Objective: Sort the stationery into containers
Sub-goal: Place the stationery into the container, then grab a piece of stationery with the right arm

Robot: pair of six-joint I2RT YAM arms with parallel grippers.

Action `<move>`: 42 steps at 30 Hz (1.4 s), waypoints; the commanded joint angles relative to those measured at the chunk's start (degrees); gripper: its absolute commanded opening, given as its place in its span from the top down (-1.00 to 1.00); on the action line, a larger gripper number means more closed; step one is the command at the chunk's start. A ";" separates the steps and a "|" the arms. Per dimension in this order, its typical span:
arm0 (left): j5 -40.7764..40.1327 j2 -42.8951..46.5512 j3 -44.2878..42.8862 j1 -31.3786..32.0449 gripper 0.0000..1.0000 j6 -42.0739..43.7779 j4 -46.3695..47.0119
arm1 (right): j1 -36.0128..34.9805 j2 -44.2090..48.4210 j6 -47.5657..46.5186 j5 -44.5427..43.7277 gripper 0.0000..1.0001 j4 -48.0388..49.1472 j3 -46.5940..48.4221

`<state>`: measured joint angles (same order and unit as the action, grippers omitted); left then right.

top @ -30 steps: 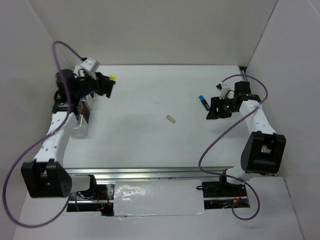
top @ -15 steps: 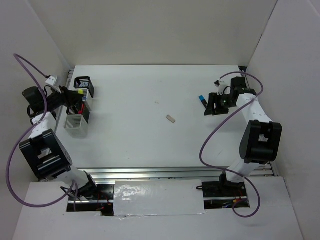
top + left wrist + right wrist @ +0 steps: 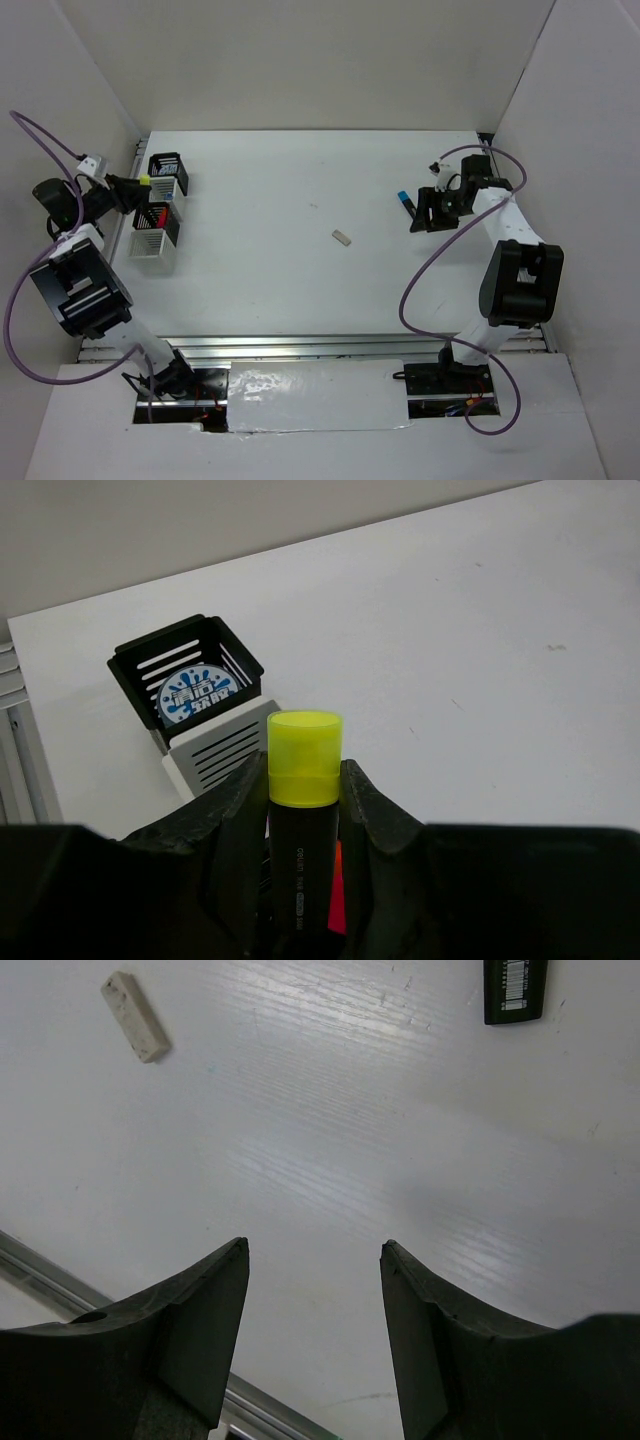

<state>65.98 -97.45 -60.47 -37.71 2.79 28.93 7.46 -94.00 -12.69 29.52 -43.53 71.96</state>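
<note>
My left gripper (image 3: 133,184) is shut on a yellow-capped highlighter (image 3: 145,180), held just left of the row of cups by the left wall. In the left wrist view the highlighter (image 3: 303,770) stands upright between the fingers (image 3: 240,810). Beyond it are a black cup (image 3: 135,670) holding the round blue-white pot (image 3: 195,692) and a white slatted cup (image 3: 225,755). My right gripper (image 3: 425,215) is open and empty, just right of a blue-capped highlighter (image 3: 405,203). The beige eraser (image 3: 342,237) lies mid-table. The right wrist view shows the eraser (image 3: 134,1018) and the highlighter's black end (image 3: 515,988).
The row has a black cup (image 3: 167,163) at the far end, a black cup with red-orange items (image 3: 155,218) and a white cup (image 3: 150,248) nearest. White walls close in on the left, back and right. A metal rail (image 3: 300,345) runs along the near edge.
My left arm has swung left and back towards the wall with the yellow highlighter, from over the table to beside the cups. The right gripper has barely moved.
</note>
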 commanded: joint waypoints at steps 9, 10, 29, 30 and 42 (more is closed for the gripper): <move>5.30 -4.06 -3.34 -1.13 0.36 3.80 4.21 | 0.80 -2.33 1.61 -3.50 -0.31 1.34 5.38; 5.48 -4.24 -3.17 -1.22 0.29 3.28 4.47 | 0.80 -2.59 1.87 -3.68 -0.32 1.60 6.16; 3.98 2.08 -2.20 -0.96 -0.39 -19.57 23.80 | -6.23 -19.99 2.93 -19.32 -0.30 -1.38 24.87; 4.25 3.92 -1.94 -0.26 -0.39 -19.05 23.55 | -6.93 -22.35 2.67 -20.19 -0.30 -2.60 26.20; 4.25 19.14 -1.67 9.32 -0.38 25.95 -25.76 | -9.31 -39.15 0.56 -25.91 -0.27 -8.50 43.43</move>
<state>68.99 -79.53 -61.91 -28.97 17.21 13.67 -1.02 -130.96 -10.76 6.72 -48.36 111.72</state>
